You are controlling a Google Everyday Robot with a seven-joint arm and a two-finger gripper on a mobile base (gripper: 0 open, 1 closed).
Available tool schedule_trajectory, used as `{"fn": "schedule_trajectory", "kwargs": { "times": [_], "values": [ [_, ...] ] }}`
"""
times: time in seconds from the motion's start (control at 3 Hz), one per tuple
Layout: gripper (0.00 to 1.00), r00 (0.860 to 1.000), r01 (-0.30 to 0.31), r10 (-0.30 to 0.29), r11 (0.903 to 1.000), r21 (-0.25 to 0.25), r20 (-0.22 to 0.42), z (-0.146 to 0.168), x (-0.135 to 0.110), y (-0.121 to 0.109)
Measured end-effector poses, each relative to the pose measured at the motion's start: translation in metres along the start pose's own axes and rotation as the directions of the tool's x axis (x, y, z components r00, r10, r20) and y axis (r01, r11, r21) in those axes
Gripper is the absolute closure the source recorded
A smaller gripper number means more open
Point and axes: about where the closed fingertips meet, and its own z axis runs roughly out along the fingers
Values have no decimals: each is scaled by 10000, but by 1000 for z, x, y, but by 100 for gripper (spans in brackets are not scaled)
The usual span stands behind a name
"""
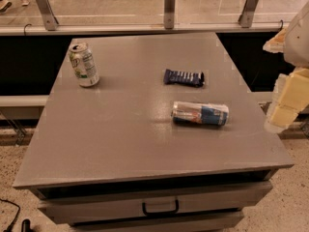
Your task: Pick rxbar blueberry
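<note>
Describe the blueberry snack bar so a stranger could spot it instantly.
On the grey table, look right of centre, towards the pale gripper beside the right edge. The small navy-blue snack bar with white stripes lies behind the toppled silver-and-blue can; unlike it and the upright green-white can, it is flat and rectangular.

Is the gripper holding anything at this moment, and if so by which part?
Nothing is held: the gripper hangs beside the right edge of the table, apart from the rxbar blueberry, which lies flat on it.
</note>
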Motion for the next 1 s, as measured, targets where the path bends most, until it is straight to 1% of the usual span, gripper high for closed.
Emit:
{"fn": "schedule_trajectory", "kwargs": {
  "times": [0.33, 0.67, 1.0],
  "values": [
    [0, 10000, 0, 0, 10000, 2, 1, 0, 0, 0],
    [0, 9996, 109, -111, 9999, 86, 241, 4, -7, -17],
    [0, 9966, 188, -166, 9995, -259, 808, 24, -23, -56]
  ]
}}
